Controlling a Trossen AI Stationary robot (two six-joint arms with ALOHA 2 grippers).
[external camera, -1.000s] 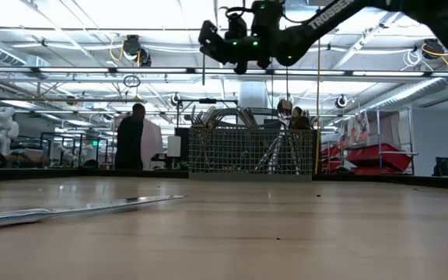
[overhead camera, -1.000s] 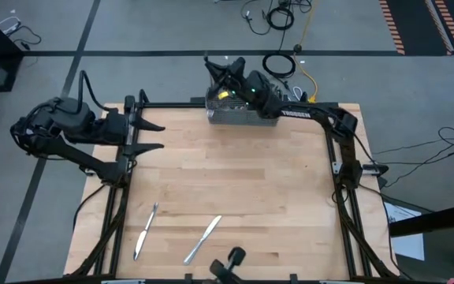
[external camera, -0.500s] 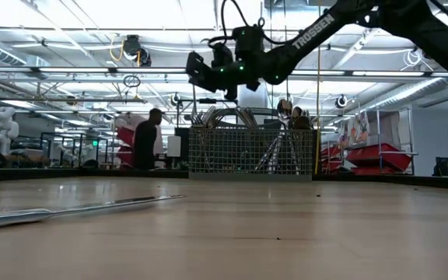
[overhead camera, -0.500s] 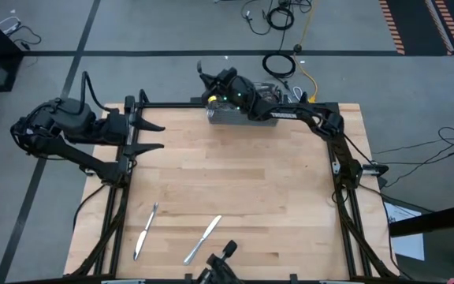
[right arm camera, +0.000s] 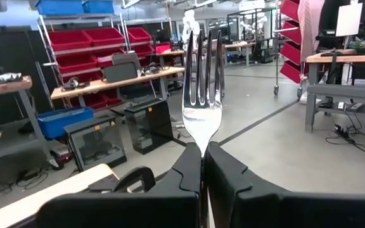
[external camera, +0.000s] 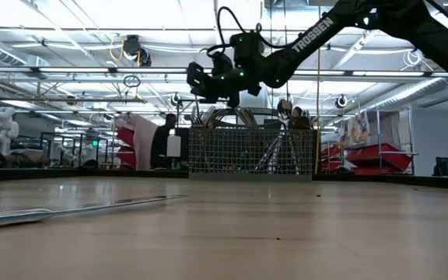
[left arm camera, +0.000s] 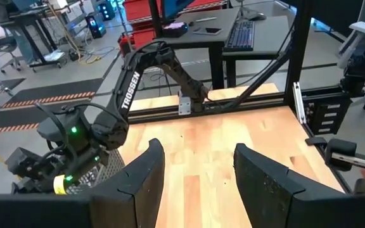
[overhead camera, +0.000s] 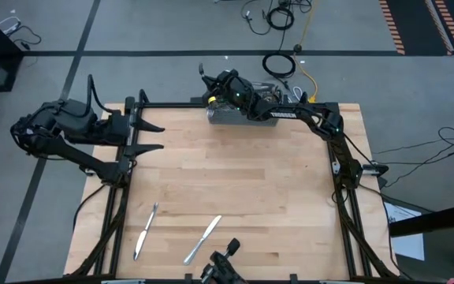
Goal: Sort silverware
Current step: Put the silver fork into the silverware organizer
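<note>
Fork stands upright, clamped in the right gripper above the wire basket; the left gripper waits, fingers spread and empty.

Silverware, shiny silver-coloured metal.
- Fork: upright, tines up, handle pinched between dark fingers.
- Knife: flat on the wooden table's near part, lying diagonally.
- Second slim piece: flat, just left of the knife, apart from it; type unclear.
- Further pieces: standing upright in the mesh basket.
</note>
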